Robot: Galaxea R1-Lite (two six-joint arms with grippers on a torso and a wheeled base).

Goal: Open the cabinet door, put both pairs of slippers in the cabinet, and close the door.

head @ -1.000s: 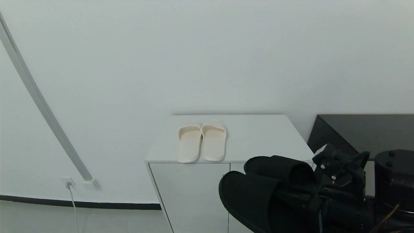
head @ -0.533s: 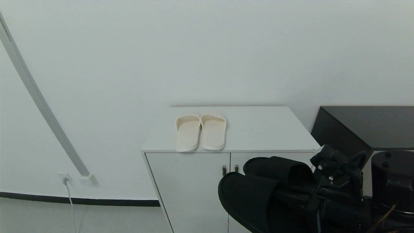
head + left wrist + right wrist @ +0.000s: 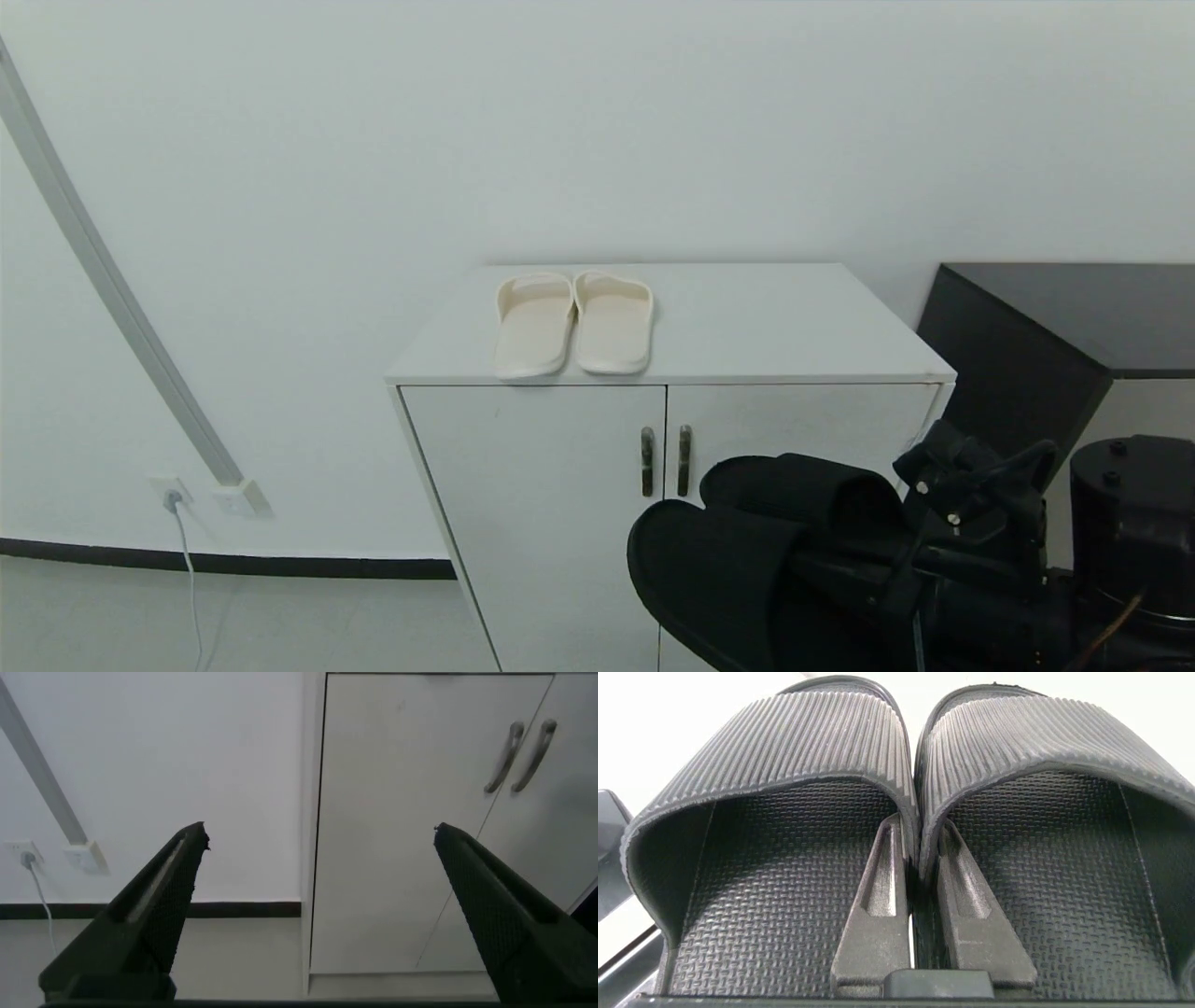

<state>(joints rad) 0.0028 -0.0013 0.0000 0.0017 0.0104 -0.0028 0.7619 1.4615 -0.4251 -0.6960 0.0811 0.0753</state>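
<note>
Pinching the two inner side walls of the pair of black ribbed rubber slippers (image 3: pixel 813 747), right gripper (image 3: pixel 918 831) had its jaws narrow, one finger inside each slipper. Slippers were held side by side, toes pointing away from the wrist. In head view the pair hung in front of the lower part of the right-hand door (image 3: pixel 803 420), just beside and below the handles, covering that corner.

Left gripper (image 3: pixel 320 833) had jaws spread wide, nothing between them, facing the left-hand door (image 3: pixel 411 831) and the white wall.

White two-door cabinet (image 3: pixel 747 322): both doors shut, two dark vertical bar handles (image 3: pixel 646 461) close together at the centre seam. Inside couldn't be seen.

Pair of cream moulded slippers (image 3: pixel 571 322) lay flat on the cabinet top, left of centre, touching each other, heels at the front edge.

Around: dark tabletop (image 3: pixel 1074 308) to the cabinet's right, grey slanted wall conduit (image 3: pixel 93 271) left, white wall socket (image 3: pixel 166 487) with a cable hanging down, black skirting strip (image 3: pixel 233 563).
</note>
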